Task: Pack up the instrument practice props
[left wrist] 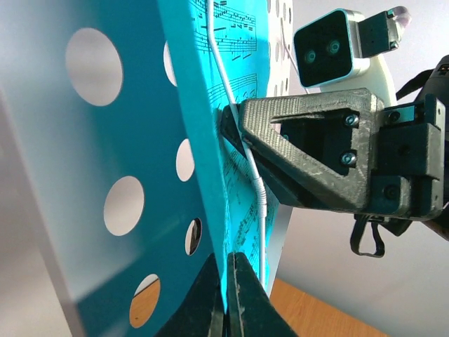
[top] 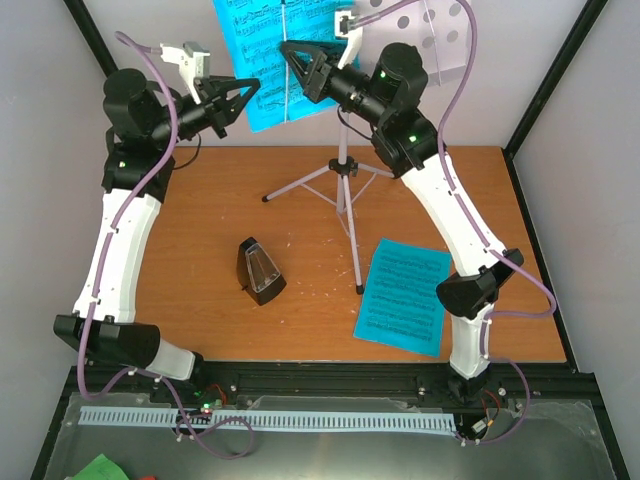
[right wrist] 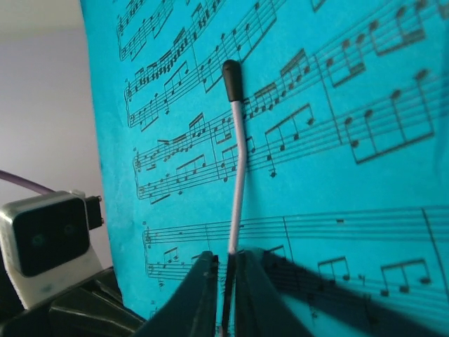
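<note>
At the stand (top: 345,170), the page (top: 250,40) is pinched by the left gripper (left wrist: 226,295), the wire (right wrist: 238,154) by the right gripper (right wrist: 228,281).

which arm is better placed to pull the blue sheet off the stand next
Left. The left hand is shut on the cyan sheet at its edge, so it could likely slide the page out. The right hand is closed around the wire page holder lying across the sheet, not on paper.

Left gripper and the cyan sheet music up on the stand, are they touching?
Touching. The left wrist view shows the left gripper shut, both fingers pinching the edge of the cyan sheet music between them.
</note>
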Controlling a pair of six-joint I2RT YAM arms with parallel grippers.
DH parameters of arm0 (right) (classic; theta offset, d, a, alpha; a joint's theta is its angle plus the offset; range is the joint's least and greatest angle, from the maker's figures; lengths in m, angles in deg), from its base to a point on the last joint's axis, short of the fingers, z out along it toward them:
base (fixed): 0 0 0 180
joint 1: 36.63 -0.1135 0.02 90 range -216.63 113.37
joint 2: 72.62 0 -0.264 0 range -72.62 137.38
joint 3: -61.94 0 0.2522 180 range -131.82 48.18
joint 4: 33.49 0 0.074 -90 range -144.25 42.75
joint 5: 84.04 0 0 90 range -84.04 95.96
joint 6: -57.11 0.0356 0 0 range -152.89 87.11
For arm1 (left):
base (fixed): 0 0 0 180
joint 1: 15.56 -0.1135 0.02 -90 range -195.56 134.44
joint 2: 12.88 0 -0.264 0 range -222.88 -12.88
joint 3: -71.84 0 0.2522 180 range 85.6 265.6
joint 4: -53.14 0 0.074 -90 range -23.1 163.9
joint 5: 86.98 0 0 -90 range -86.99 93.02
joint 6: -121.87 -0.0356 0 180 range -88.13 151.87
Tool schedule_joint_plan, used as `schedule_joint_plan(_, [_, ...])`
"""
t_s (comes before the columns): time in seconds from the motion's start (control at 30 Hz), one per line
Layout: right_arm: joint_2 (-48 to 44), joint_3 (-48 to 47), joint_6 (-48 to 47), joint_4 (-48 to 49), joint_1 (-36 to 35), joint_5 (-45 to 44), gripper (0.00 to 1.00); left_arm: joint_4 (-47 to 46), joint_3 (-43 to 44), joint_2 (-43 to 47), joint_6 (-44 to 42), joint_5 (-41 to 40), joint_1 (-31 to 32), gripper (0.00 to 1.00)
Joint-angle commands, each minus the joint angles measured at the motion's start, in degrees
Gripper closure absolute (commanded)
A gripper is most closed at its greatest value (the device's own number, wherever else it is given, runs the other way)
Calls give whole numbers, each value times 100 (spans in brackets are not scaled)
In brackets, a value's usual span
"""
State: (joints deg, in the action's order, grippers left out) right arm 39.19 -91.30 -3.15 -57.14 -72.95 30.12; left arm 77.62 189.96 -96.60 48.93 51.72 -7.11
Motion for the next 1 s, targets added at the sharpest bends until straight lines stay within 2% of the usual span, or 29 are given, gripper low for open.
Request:
schedule_joint_plan(0.0, [79, -149, -338, 267, 19, 61, 96, 36, -29, 201, 27, 96, 25, 100])
schedule_joint_plan(0.17, [40, 84, -519, 486, 19, 200, 97, 106, -9, 234, 119, -105, 19, 100])
schedule_joint_plan(0.27, [-24, 242, -635, 624, 19, 193, 97, 22, 31, 237, 414, 42, -147, 100])
schedule_joint_plan(0.4, [-87, 313, -736, 670, 19, 138, 97, -414, -119, 344, 1094, 254, -682, 100])
schedule_joint_plan(0.6, [-175, 403, -763, 651, 12, -12, 97, -760, -328, 691, 1614, 460, -1342, 100])
schedule_joint_plan(0.73, [-202, 430, -745, 637, 19, -89, 97, -788, -441, 939, 1920, 435, -2114, 100])
schedule_joint_plan(0.83, [-204, 430, -738, 587, 19, -183, 97, -908, -700, 1206, 2237, 325, -3071, 100])
schedule_joint_plan(0.9, [-208, 439, -741, 544, 18, -236, 97, -802, -864, 1406, 2207, 37, -3473, 100])
schedule_joint_plan(0.97, [-214, 447, -736, 502, 19, -282, 97, -573, -942, 1544, 1960, -135, -3610, 100])
